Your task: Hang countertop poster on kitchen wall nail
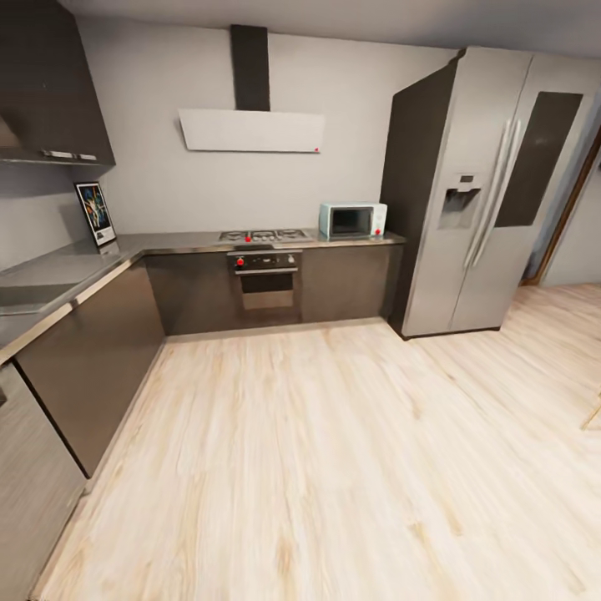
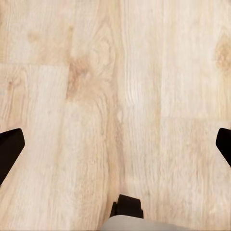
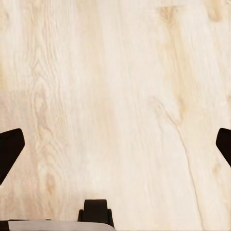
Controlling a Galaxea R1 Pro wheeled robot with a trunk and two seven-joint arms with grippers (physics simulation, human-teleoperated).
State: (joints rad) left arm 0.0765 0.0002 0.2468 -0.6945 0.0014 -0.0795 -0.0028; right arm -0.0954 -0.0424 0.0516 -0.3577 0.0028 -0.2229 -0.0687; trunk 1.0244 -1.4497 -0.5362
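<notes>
While the head view takes in the whole kitchen from across the room:
poster [image 1: 96,214]: upright in the far left corner of the kitchen countertop [image 1: 58,271], leaning against the grey wall; dark artwork, white border, black frame.
countertop: L-shaped, light grey; one leg runs along the left wall, the other along the back wall to the fridge [image 1: 488,188].
back run: hob [image 1: 264,236] above the oven [image 1: 265,282], pale-blue microwave [image 1: 352,220] just right of the hob.
wall: white hood panel [image 1: 250,131] over the hob, dark upper cabinet [image 1: 50,88] at left.
wall nails: too small to make out.
floor [image 1: 334,451]: light wood planks.
left gripper [image 2: 115,144]: fingers wide apart, nothing between them, wood floor beyond.
right gripper [image 3: 115,144]: fingers wide apart, nothing between them, wood floor beyond.
</notes>
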